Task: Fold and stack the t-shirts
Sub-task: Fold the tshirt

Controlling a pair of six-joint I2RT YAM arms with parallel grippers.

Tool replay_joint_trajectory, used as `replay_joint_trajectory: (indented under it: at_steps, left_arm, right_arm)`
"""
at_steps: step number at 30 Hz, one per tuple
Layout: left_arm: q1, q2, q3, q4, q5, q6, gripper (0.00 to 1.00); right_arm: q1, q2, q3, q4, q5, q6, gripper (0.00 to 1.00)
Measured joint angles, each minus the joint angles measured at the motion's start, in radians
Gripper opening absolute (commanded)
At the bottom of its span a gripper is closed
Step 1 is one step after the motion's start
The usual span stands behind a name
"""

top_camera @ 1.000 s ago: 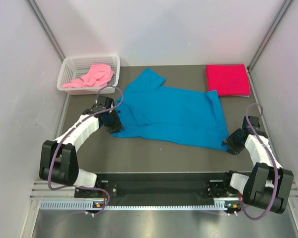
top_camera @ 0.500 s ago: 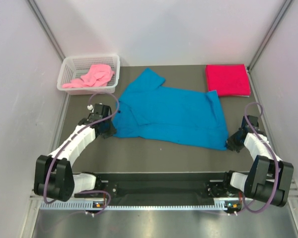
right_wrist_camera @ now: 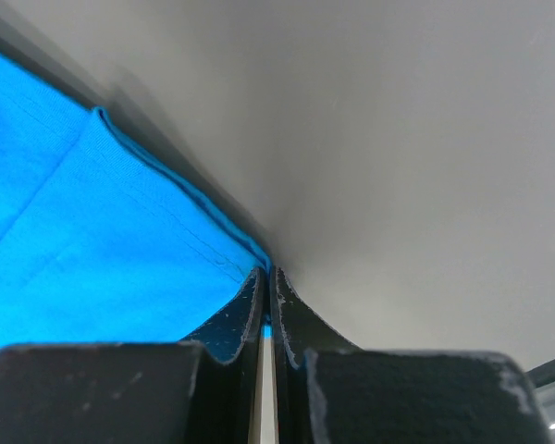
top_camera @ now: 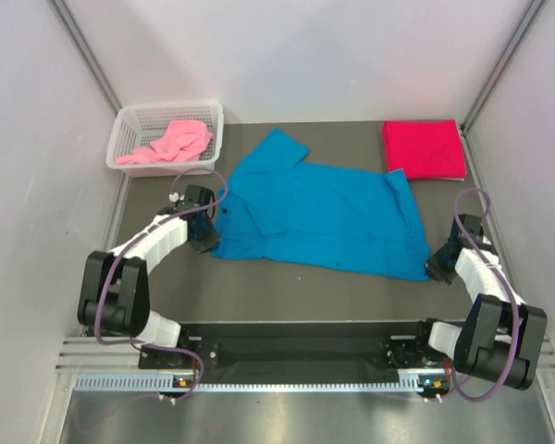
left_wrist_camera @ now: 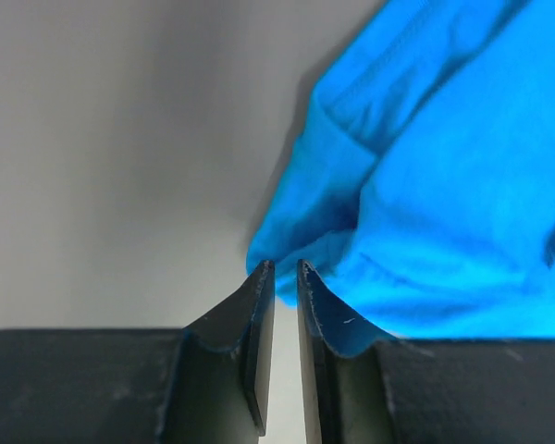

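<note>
The right claw [right_wrist_camera: 266,270] is clenched on the blue t-shirt [top_camera: 324,217] at its hem corner, right of frame. The left claw [left_wrist_camera: 285,264] stands barely parted at the opposite edge, with nothing clearly caught. This looks like the grasp for a first fold, so the left must pinch cloth before any lift. The shirt lies spread mid-frame on the dark surface [top_camera: 287,291], between pale walls [top_camera: 287,55].

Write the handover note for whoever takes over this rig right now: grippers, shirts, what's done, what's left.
Left gripper: jaws narrowed to a slit at the near left corner of the blue t-shirt; no grip visible yet.
Right gripper: shut on that shirt's near right hem corner.
Things: blue t-shirt spread flat mid-table; red t-shirt folded, far right corner; pink t-shirt crumpled in the white mesh basket, far left.
Done: red folded.
Left: fold blue, fetch and fold pink, stack all three.
</note>
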Motion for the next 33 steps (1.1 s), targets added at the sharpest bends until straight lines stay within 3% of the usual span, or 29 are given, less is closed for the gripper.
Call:
replay_joint_trajectory:
  at_steps: [8,13,17,23,33]
  left_arm:
    - [0.0,0.146,0.084,-0.021,-0.073,0.003,0.23]
    - [0.0,0.126,0.193,-0.071,-0.163,0.037,0.25]
    - [0.002,0.064,0.232,-0.076,-0.101,0.062,0.28]
    - [0.002,-0.037,0.113,-0.074,0.03,0.054,0.34]
    - [0.002,-0.125,-0.111,-0.022,0.172,-0.087,0.34]
  right_arm:
    - [-0.007,-0.003,0.0,0.001,0.023,-0.014,0.0]
    - [-0.012,-0.002,0.0,0.002,0.026,-0.023,0.0]
    - [-0.013,-0.001,0.001,0.006,0.029,-0.031,0.0]
    - [-0.016,-0.002,0.001,0.008,0.031,-0.032,0.0]
    - [-0.018,-0.003,0.001,0.008,0.024,-0.039,0.0]
